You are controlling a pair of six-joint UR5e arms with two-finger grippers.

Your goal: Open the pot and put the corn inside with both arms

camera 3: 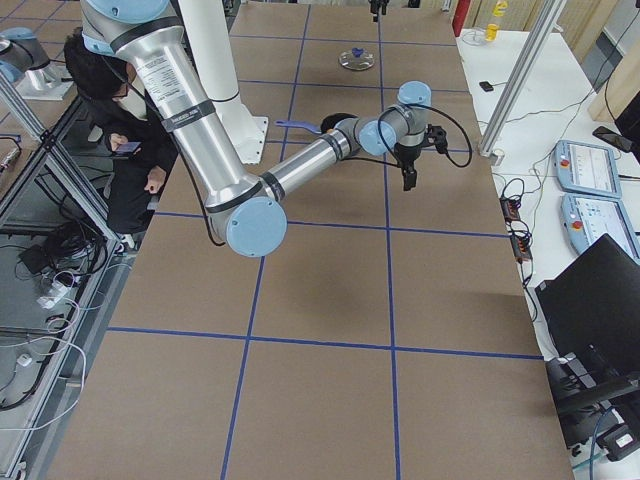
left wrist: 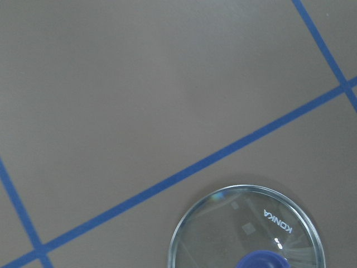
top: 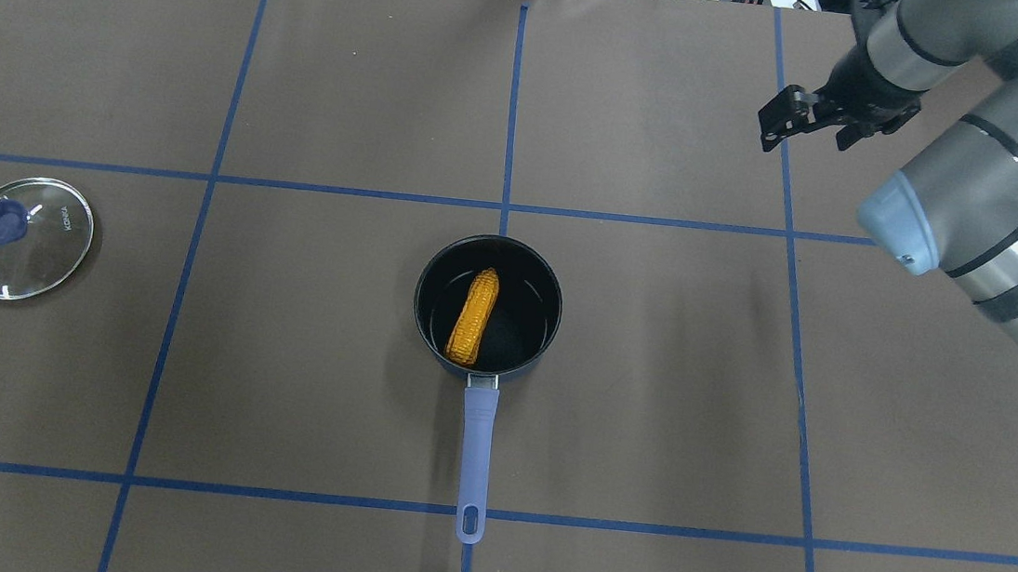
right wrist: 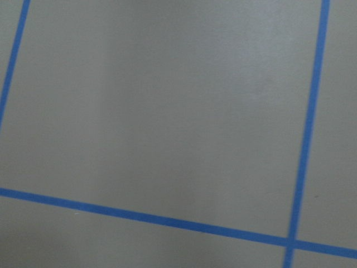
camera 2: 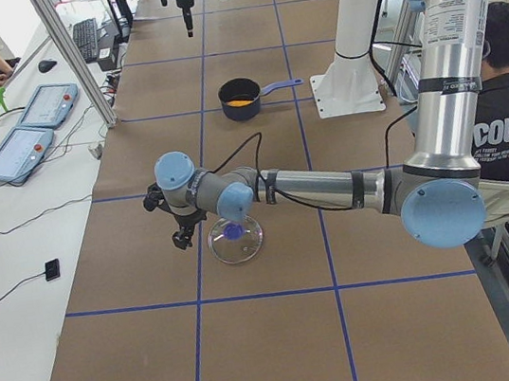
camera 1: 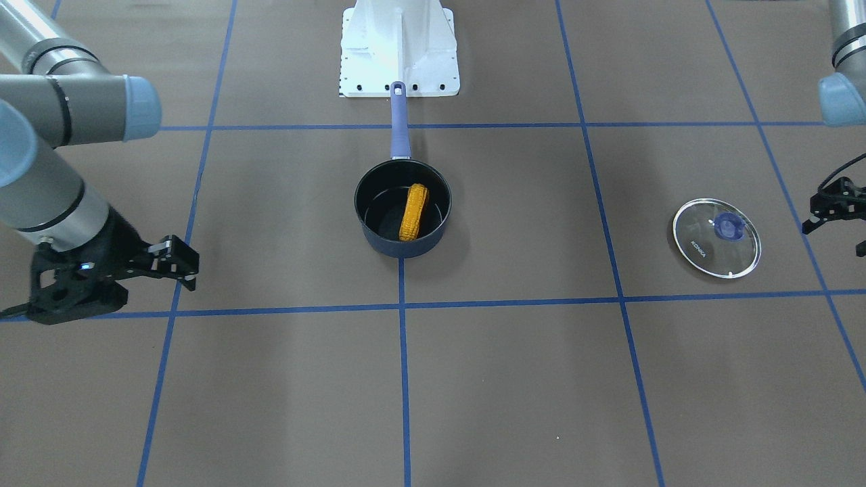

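Observation:
The pot stands open at the table's middle, its long handle pointing toward the robot base. The corn lies inside it, leaning against the wall, and also shows in the overhead view. The glass lid lies flat on the table on my left side, knob up. My left gripper is open and empty, just beyond the lid. The left wrist view shows the lid's edge. My right gripper is open and empty, far from the pot on the right.
The white robot base plate sits just behind the pot handle's end. Blue tape lines grid the brown table cover. A side table with tablets and seated operators runs along the far edge.

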